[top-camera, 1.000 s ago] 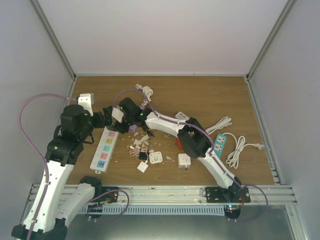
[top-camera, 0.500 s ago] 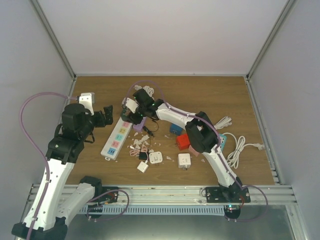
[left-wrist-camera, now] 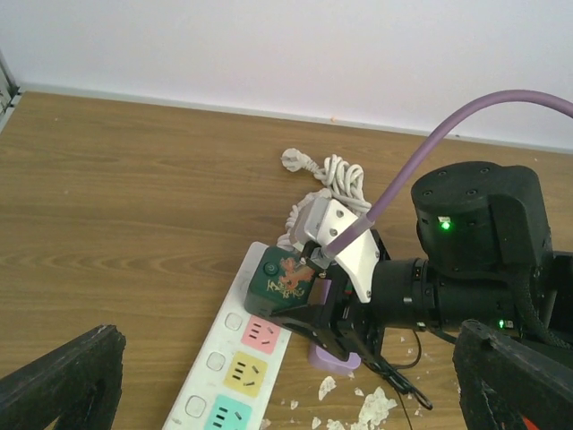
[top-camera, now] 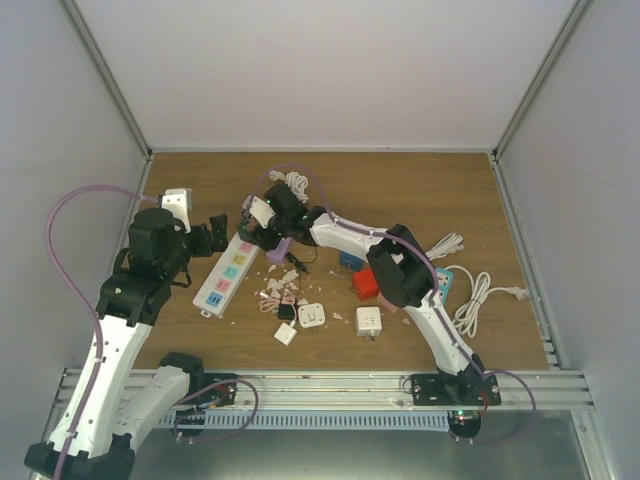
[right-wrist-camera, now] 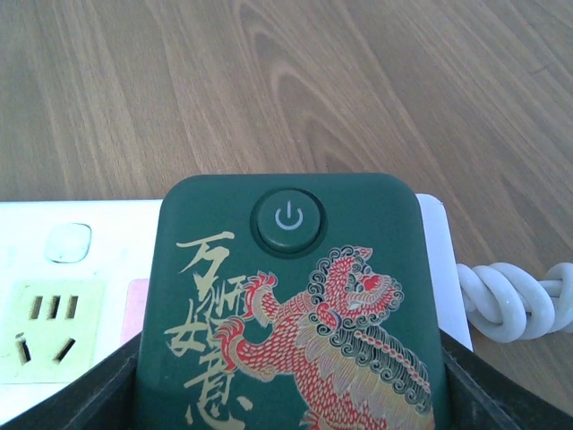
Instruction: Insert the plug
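Observation:
The plug is a dark green block with a red and gold lion and a power button (right-wrist-camera: 291,305). My right gripper (top-camera: 262,222) is shut on it and holds it over the far end of the white power strip (top-camera: 225,275), just past the pink socket (left-wrist-camera: 262,333). Whether its pins are in a socket is hidden. In the left wrist view the plug (left-wrist-camera: 285,279) sits in the black right fingers (left-wrist-camera: 313,315). My left gripper (top-camera: 215,235) is open beside the strip's left edge, its fingers (left-wrist-camera: 63,381) wide apart and holding nothing.
A knotted white cord (top-camera: 290,182) lies behind the strip's far end. A purple piece (left-wrist-camera: 336,358) and paper scraps (top-camera: 280,285) lie right of the strip. White adapters (top-camera: 311,315), a red block (top-camera: 365,283), a teal strip (top-camera: 440,285) and white cables (top-camera: 475,300) lie to the right.
My right gripper carried the plug back and to the right, then settled over the strip's far end. The strip swung, its far end moving away and rightward. The left gripper shifted slightly.

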`<state>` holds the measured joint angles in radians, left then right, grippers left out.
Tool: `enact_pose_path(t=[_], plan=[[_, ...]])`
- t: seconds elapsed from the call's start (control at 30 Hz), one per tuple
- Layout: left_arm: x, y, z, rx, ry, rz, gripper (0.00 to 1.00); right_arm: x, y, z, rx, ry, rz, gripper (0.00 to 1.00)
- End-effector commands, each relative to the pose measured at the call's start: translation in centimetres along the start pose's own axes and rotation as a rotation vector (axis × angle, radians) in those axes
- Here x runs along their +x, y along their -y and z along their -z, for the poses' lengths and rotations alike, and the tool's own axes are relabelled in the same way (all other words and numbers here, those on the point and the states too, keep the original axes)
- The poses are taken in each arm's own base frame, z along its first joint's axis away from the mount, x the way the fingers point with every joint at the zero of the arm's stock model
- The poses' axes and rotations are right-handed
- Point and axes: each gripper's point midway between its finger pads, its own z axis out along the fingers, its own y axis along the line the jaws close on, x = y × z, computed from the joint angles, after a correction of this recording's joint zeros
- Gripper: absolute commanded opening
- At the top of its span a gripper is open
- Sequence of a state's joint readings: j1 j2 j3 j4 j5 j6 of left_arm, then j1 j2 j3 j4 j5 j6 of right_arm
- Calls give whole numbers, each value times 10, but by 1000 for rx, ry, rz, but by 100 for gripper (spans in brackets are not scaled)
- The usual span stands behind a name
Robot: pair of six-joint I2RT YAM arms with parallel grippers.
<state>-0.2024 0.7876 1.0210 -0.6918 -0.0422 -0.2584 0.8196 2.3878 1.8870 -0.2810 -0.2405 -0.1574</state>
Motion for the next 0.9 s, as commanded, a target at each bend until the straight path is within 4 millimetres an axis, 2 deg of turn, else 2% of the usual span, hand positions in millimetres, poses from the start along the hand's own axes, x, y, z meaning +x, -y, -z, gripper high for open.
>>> enact_pose_path(t=[0.0, 0.1, 0.2, 0.27, 0.4, 0.47, 0.57, 0.67, 0.73, 0.77, 0.8, 0.87], plan=[[-8, 4, -4, 21, 48, 15, 99, 210, -32, -37, -22, -557, -112, 36], [-8, 6, -5, 30, 38, 25, 99, 200, -41, -38, -72, -523, -136, 40], [-7, 7, -5, 34, 35, 28, 99, 172, -42, -30, -97, -457, -149, 46], [-6, 6, -5, 33, 33, 31, 99, 138, -38, -21, -93, -384, -163, 51], [-6, 8, -5, 46, 31, 33, 99, 47, -23, 6, -48, -181, -203, 74], [-8, 9, -3, 50, 35, 33, 99, 9, -19, 22, -34, -83, -233, 84], [-8, 10, -1, 52, 28, 24, 99, -36, -16, 44, -32, 20, -217, 90], [-5, 12, 1, 63, 18, 22, 99, -64, -14, 68, -14, 84, -209, 93], [-3, 16, 4, 90, 15, 18, 99, -73, -15, 84, -4, 112, -217, 93], [-3, 17, 6, 101, 18, 17, 99, -69, -16, 89, -1, 111, -227, 93], [-2, 19, 7, 114, 18, 17, 99, -75, -17, 104, 10, 136, -234, 93], [0, 24, 11, 148, 20, 14, 99, -68, -15, 121, 56, 148, -277, 93]])
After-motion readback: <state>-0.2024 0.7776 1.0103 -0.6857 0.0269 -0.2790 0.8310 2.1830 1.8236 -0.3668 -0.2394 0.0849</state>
